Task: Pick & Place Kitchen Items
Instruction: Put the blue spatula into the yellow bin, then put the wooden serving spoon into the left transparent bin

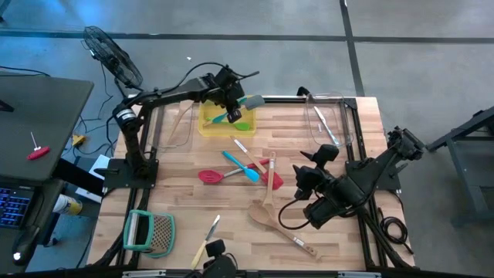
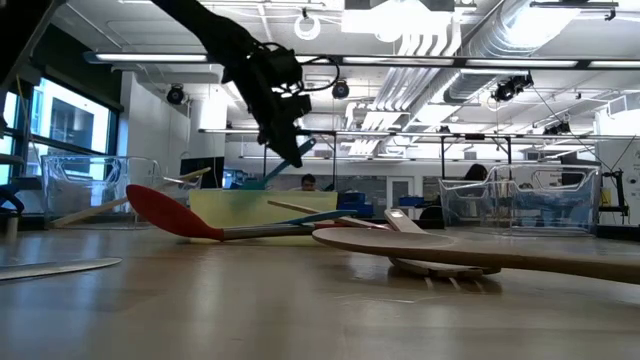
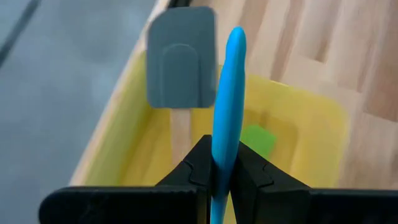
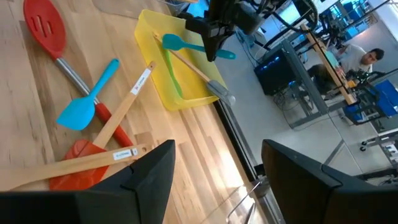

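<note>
Spanning a grey-floored lab, slatted wooden table point(image 1: 177, 193).

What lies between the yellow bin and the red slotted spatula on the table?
In the high view, a blue spatula's handle and a wooden handle lie between the yellow bin and the red slotted spatula.

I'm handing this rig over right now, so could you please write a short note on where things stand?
Left gripper: shut on a blue spatula, held over the yellow bin.
Right gripper: open, empty, waiting at the table's right side.
Done: grey spatula and a green utensil already lie in the bin.
Left: release the blue one, then clear the table: red spatula, another blue spatula, wooden spoons, knife.
</note>
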You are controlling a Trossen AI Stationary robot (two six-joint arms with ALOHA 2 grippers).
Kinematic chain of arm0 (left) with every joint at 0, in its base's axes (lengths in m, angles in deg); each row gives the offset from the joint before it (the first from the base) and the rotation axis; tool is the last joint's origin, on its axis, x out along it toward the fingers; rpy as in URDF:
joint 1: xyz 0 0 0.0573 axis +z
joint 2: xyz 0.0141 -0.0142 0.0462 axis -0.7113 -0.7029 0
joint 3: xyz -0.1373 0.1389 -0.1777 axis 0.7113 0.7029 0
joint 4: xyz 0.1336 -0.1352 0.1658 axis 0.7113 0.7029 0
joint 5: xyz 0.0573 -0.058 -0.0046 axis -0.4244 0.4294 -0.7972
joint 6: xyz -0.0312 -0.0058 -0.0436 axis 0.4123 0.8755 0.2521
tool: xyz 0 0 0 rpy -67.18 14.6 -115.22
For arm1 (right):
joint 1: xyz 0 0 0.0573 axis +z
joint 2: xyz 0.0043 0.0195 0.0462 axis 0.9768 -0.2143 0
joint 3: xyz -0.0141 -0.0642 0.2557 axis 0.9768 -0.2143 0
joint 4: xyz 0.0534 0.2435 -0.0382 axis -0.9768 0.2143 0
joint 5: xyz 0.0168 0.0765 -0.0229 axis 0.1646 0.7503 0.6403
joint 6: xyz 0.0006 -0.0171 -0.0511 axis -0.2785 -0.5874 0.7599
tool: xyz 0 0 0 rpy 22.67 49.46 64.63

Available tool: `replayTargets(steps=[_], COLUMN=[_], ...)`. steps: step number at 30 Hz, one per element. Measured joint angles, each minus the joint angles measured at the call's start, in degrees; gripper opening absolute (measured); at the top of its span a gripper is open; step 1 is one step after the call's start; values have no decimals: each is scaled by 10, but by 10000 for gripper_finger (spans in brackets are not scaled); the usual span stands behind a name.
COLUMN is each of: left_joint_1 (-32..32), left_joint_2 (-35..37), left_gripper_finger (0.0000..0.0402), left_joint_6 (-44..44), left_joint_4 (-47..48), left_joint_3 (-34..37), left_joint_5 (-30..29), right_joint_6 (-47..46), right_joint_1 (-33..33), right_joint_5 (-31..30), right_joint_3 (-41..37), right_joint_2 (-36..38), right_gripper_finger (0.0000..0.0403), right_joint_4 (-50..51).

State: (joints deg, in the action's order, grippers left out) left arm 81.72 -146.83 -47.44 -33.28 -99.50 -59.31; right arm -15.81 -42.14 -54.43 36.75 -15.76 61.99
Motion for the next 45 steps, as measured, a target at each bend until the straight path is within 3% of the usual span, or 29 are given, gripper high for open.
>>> replayTargets(steps=[4,10,15,19,27,38,42,45], left_joint_1=[0,0,0,0,-27,-178,-258,-322], left_joint_2=[-6,-6,-6,-6,-4,14,23,24], left_gripper_finger=[35,125,173,190,194,194,194,194], left_joint_6=[0,0,11,39,67,169,274,300], left_joint_4=[8,22,22,48,205,397,398,372], left_joint_3=[0,0,0,-11,-91,-220,-207,-168], left_joint_5=[-6,-7,-22,-22,10,13,12,11], right_joint_6=[-1,-13,-13,-13,-10,0,2,2], right_joint_1=[0,0,0,0,5,34,47,57], right_joint_5=[0,0,0,6,33,34,54,74], right_joint_3=[0,0,0,0,0,0,0,0], right_joint_2=[0,0,0,0,0,0,0,0], right_gripper_finger=[232,232,232,232,232,232,232,232], right_joint_4=[0,0,0,0,0,1,1,2])
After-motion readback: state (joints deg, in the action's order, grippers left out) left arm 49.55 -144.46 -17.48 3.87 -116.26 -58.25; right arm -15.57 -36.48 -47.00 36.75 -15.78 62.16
